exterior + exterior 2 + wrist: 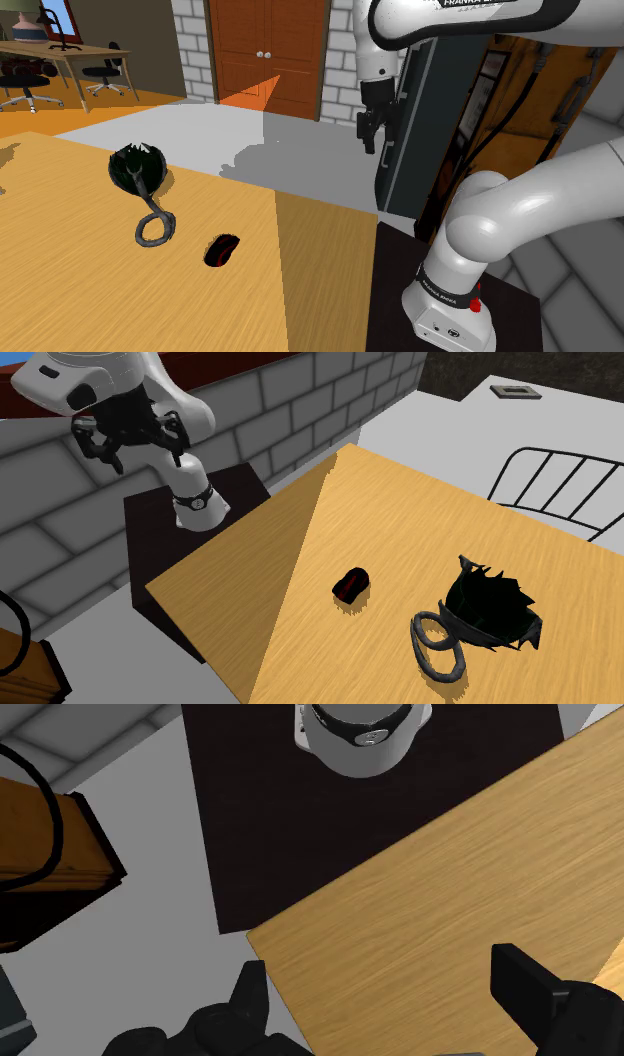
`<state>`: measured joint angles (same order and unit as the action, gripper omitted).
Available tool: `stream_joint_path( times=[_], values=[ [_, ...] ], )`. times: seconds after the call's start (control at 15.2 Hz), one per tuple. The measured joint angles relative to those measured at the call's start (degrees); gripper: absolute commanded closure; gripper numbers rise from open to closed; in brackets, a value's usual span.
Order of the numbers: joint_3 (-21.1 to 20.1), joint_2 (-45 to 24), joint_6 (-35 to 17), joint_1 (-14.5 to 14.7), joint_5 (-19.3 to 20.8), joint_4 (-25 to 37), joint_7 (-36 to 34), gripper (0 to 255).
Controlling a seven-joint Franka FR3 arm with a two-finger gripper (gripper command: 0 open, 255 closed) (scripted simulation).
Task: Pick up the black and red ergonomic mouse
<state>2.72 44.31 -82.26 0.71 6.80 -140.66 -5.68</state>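
The black and red mouse lies on the wooden table, not far from the edge that faces the stand. My gripper hangs high in the air above the dark stand, well away from the mouse and off to the shoulder view's right of it. Its black fingers stand wide apart with nothing between them. Below them in the wrist view lie a table corner and the arm's base.
A black spiky object with a looped grey cable sits on the table beyond the mouse. A wire chair back stands at the far side. A brick wall and wooden door are behind.
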Motion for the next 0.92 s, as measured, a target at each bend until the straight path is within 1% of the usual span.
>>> stream_joint_path(
  times=[0.13,0.4,0.66,0.92],
  values=[
    [-0.5,0.3,-0.7,0.0,-0.6,-0.9,-1.1,0],
    [-4.3,-0.7,-5.2,0.3,-5.1,-3.7,-9.1,0],
    [-9.0,-2.0,-11.5,0.9,-10.3,-7.5,-18.2,0],
    [-13.9,-6.3,-18.2,1.5,-15.0,-8.4,-27.2,0]
  ],
)
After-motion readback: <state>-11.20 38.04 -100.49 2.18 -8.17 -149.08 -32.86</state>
